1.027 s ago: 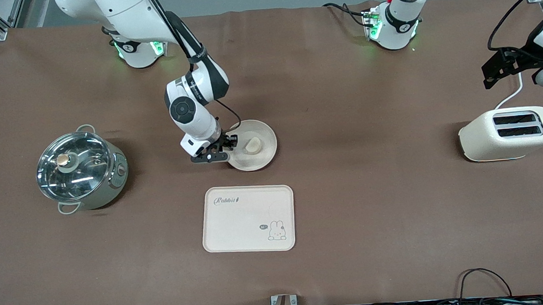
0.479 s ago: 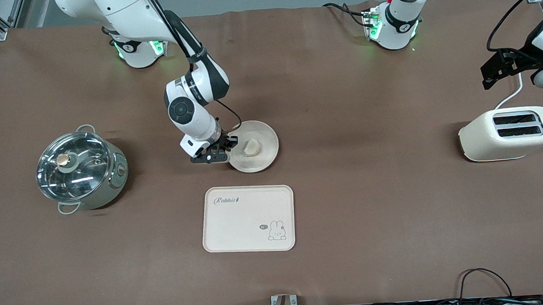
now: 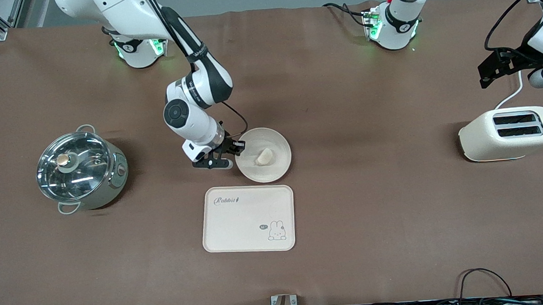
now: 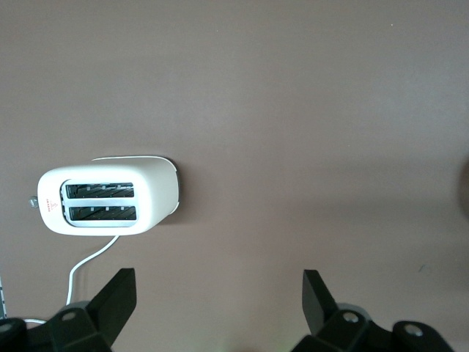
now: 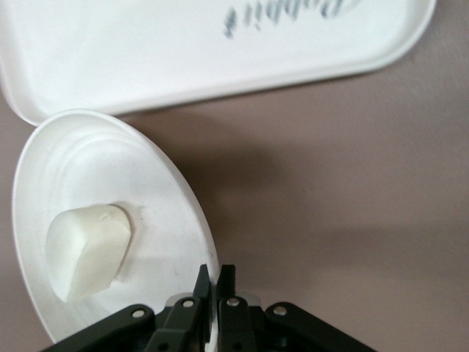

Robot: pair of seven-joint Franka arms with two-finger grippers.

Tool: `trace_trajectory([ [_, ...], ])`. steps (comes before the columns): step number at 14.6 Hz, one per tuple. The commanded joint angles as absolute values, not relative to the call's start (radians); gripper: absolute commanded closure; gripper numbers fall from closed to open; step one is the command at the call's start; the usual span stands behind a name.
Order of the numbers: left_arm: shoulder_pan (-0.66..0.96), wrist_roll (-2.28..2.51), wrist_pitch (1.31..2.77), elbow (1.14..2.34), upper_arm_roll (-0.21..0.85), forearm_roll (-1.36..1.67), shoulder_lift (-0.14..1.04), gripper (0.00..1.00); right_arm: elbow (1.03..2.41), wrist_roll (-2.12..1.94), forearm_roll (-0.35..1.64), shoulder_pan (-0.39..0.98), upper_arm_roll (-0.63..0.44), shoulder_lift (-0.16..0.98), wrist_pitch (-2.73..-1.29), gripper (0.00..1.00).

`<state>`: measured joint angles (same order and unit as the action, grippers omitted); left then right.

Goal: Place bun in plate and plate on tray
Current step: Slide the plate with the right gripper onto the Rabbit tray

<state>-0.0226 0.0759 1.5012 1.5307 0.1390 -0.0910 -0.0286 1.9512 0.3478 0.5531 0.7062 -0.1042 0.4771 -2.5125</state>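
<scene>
The round cream plate (image 3: 272, 169) holds the small white bun (image 3: 264, 156) and is lifted just above the table, over the spot next to the tray's edge that lies farther from the front camera. My right gripper (image 3: 236, 151) is shut on the plate's rim, on its side toward the pot. In the right wrist view the fingers (image 5: 227, 282) pinch the rim of the plate (image 5: 88, 169), with the bun (image 5: 86, 251) inside. The cream rectangular tray (image 3: 247, 218) with "Rabbit" lettering lies nearer the front camera; it also shows in the right wrist view (image 5: 183, 51). My left gripper (image 4: 220, 293) is open and waits above the toaster.
A steel pot with a glass lid (image 3: 80, 169) stands toward the right arm's end. A cream toaster (image 3: 509, 134) with a white cord stands toward the left arm's end, also in the left wrist view (image 4: 110, 198). Cables lie along the table's front edge.
My right gripper has lifted the plate with the bun and carried it a little toward the tray and the left arm's end. The left arm has barely moved.
</scene>
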Motion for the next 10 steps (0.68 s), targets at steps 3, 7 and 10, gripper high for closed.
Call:
trace_trajectory([
  [3,-0.025,0.061,1.491,1.534,0.138,-0.078,-0.037,0.00,1.806,0.342,0.626,0.652,-0.097,0.505,-2.477,1.00],
  [7,-0.021,0.063,1.491,1.532,0.138,-0.078,-0.037,0.00,1.741,0.333,0.664,0.583,-0.095,0.552,-2.477,1.00],
  [10,-0.021,0.063,1.493,1.532,0.138,-0.078,-0.037,0.00,1.686,0.325,0.676,0.520,-0.088,0.624,-2.477,1.00],
])
